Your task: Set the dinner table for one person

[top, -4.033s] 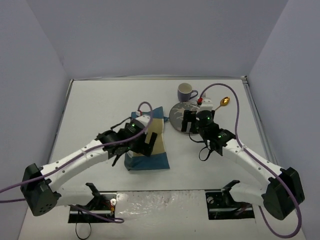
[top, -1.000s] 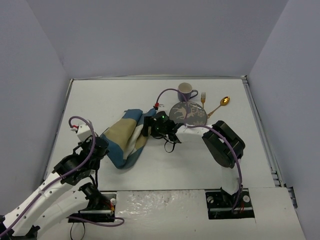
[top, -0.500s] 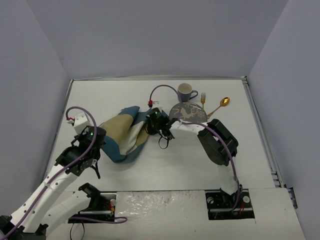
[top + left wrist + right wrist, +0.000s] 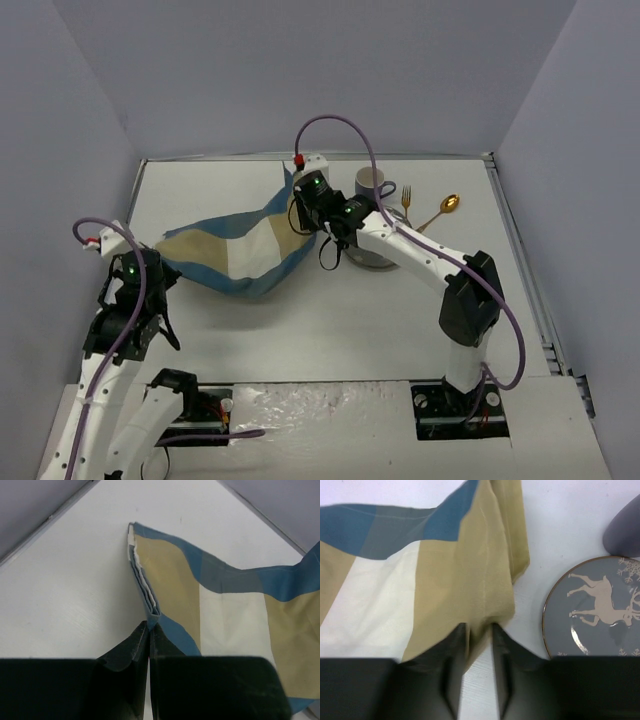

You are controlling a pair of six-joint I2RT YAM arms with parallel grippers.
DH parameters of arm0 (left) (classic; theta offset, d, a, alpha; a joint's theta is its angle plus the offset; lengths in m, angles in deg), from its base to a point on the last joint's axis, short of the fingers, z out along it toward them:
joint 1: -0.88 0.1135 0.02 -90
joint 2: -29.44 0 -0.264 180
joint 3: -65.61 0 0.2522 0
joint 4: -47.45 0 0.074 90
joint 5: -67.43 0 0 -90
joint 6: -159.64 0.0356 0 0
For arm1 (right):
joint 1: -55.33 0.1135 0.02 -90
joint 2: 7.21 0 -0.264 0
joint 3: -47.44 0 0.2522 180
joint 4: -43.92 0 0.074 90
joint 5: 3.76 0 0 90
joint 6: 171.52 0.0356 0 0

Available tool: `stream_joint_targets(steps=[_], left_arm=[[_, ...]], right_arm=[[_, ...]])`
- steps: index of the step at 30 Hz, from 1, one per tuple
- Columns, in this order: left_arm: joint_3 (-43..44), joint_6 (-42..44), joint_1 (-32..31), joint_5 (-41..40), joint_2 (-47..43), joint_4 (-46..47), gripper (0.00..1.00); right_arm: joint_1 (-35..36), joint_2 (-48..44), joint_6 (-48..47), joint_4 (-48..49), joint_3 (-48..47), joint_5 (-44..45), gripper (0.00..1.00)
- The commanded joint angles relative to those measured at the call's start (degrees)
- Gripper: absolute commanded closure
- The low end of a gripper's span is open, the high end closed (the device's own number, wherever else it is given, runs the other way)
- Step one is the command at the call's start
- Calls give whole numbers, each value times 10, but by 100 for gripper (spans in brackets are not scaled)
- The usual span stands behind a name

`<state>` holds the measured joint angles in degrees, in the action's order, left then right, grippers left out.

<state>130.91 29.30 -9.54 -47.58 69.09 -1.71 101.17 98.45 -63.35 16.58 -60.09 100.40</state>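
A blue, tan and cream checked placemat (image 4: 235, 255) hangs stretched between my two grippers above the white dinner table (image 4: 330, 320). My left gripper (image 4: 160, 272) is shut on its folded left corner; in the left wrist view (image 4: 149, 624) the cloth (image 4: 225, 610) spreads away to the right. My right gripper (image 4: 298, 222) is opening around the tan right edge; in the right wrist view (image 4: 480, 630) a fold of the cloth (image 4: 460, 565) sits between the narrowly parted fingers. A grey plate with a deer (image 4: 600, 610) lies just right of that gripper.
The plate (image 4: 370, 258) lies partly under my right arm. A grey mug (image 4: 372, 183) stands behind it and shows as a dark shape in the right wrist view (image 4: 625, 530). A gold fork (image 4: 406, 205) and a gold spoon (image 4: 445, 208) lie at the back right. Walls enclose the table.
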Motion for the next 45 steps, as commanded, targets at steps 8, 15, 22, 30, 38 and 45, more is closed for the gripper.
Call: stream_joint_targets(steps=[8, 15, 22, 30, 38, 45], left_arm=[[-128, -67, 3, 64, -61, -29, 100], [-141, -73, 3, 78, -51, -23, 100], [-147, -79, 3, 77, -56, -27, 100], [-157, -87, 3, 73, -55, -31, 100], [-170, -102, 3, 66, -69, -51, 100], [-166, -123, 3, 59, -70, -96, 98]], right_arm=[[3, -76, 53, 55, 219, -70, 35], [-8, -102, 94, 105, 325, -77, 35], [-6, -100, 132, 130, 387, -90, 35], [-4, -103, 153, 130, 439, -72, 50], [-14, -105, 147, 125, 459, -45, 97], [-44, -112, 120, 95, 438, -24, 100]])
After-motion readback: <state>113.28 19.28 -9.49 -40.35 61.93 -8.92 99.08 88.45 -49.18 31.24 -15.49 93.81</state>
